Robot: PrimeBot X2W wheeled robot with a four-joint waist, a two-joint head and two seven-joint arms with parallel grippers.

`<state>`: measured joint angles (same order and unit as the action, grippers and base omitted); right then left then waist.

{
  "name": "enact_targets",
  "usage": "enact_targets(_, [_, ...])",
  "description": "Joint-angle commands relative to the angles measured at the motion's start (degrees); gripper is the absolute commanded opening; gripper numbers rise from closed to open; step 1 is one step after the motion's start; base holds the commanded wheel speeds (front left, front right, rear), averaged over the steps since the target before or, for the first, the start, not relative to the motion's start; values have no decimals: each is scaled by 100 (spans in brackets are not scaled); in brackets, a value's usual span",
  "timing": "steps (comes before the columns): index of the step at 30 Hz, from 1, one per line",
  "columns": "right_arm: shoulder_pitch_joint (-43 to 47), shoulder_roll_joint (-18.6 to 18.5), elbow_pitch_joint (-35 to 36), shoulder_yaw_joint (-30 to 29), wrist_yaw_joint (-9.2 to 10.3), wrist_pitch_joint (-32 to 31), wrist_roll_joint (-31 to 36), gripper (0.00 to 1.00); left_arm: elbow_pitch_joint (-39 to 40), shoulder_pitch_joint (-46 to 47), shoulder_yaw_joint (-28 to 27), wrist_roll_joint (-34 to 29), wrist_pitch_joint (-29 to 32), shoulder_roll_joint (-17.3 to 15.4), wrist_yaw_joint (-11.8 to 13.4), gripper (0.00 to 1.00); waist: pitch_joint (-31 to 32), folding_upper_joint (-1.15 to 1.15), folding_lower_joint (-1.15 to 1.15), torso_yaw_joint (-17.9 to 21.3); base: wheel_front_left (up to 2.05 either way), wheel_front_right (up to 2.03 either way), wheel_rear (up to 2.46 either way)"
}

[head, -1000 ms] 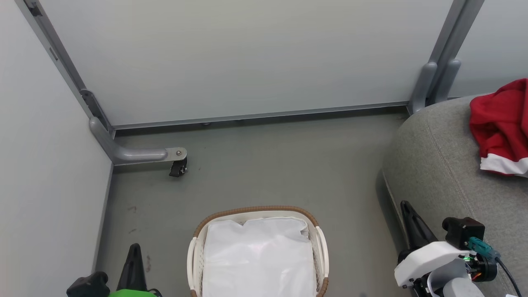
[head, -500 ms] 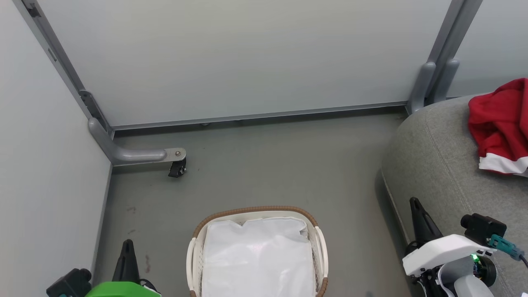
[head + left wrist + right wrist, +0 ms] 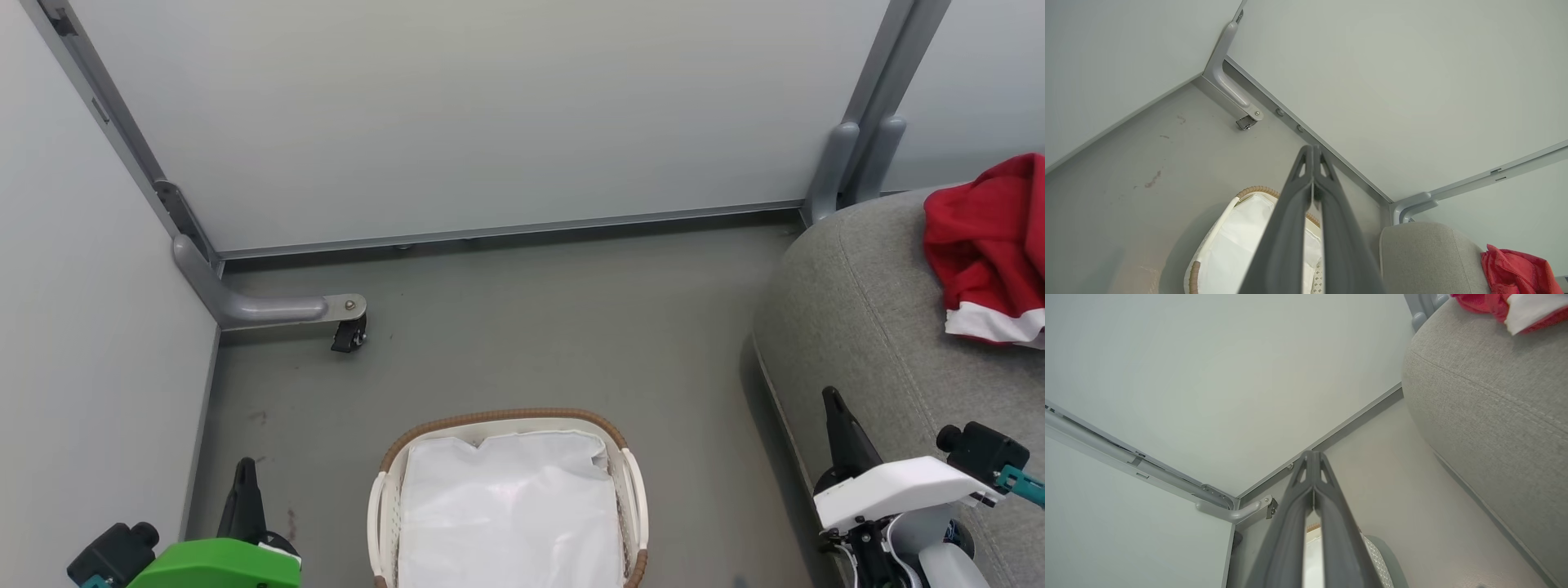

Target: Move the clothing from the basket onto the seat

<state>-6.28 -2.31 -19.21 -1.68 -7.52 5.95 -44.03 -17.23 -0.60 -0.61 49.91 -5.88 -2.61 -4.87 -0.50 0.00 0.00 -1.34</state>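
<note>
The red clothing (image 3: pixel 988 237) with a white band lies on the grey seat (image 3: pixel 865 327) at the right edge; it also shows on the seat as clothing (image 3: pixel 1519 273) and clothing (image 3: pixel 1506 306). The basket (image 3: pixel 510 420) stands on the floor at bottom centre, holding just its white liner (image 3: pixel 506 506). My left gripper (image 3: pixel 243 467) is shut and empty, left of the basket. My right gripper (image 3: pixel 831 397) is shut and empty, beside the seat's near corner. In each wrist view the tips meet: left gripper (image 3: pixel 1312 149), right gripper (image 3: pixel 1312 454).
Pale partition walls (image 3: pixel 490 122) close the space at back and left. A grey metal foot with a caster (image 3: pixel 347 335) juts onto the floor at the left corner. A grey post (image 3: pixel 857 155) stands by the seat. Bare grey floor (image 3: pixel 571 327) lies between basket and wall.
Both arms have drawn outward and slightly up: the left gripper to the left, the right gripper to the right. The clothing, basket and seat stay put.
</note>
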Motion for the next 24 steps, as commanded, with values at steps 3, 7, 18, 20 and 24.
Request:
enact_targets(3, [-40,-38,120,-55,2,-102,-364,0,89,193,-71,316,79,-21,-40,0,1,0,0,5,0,0,0])
enact_targets(7, [-37,-40,150,-84,2,-175,-660,0,108,229,-106,576,158,-22,-58,0,3,0,0,11,0,0,0])
enact_targets(18, [-31,-47,221,-157,3,-368,-1403,0,153,326,-199,1231,352,-25,-95,0,7,0,0,27,0,0,0])
enact_targets(20, [-29,-48,234,-170,3,-402,-1534,0,160,336,-214,1345,386,-26,-103,0,7,0,0,30,0,0,0])
enact_targets(24, [-26,-50,258,-198,3,-470,-1794,0,172,368,-244,1576,456,-27,-120,0,9,0,0,37,0,0,0])
